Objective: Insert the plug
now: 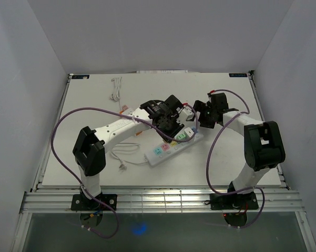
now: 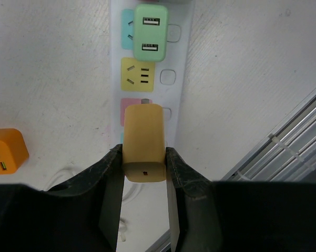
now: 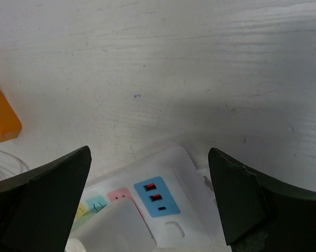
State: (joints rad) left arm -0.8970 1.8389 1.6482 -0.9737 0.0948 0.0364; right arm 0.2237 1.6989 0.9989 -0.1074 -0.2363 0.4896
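Splayed claw point(image 3: 148, 157) above power strip point(image 3: 188, 211)

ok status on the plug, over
Left fingers shut on plug, prong at the pink socket, not seated. Right fingers open above the strip end. Green charger two sockets along, nothing blocking.

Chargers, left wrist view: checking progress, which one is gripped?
The tan charger, pinched in the left gripper; the green charger sits on the power strip, the orange charger lies on the table.
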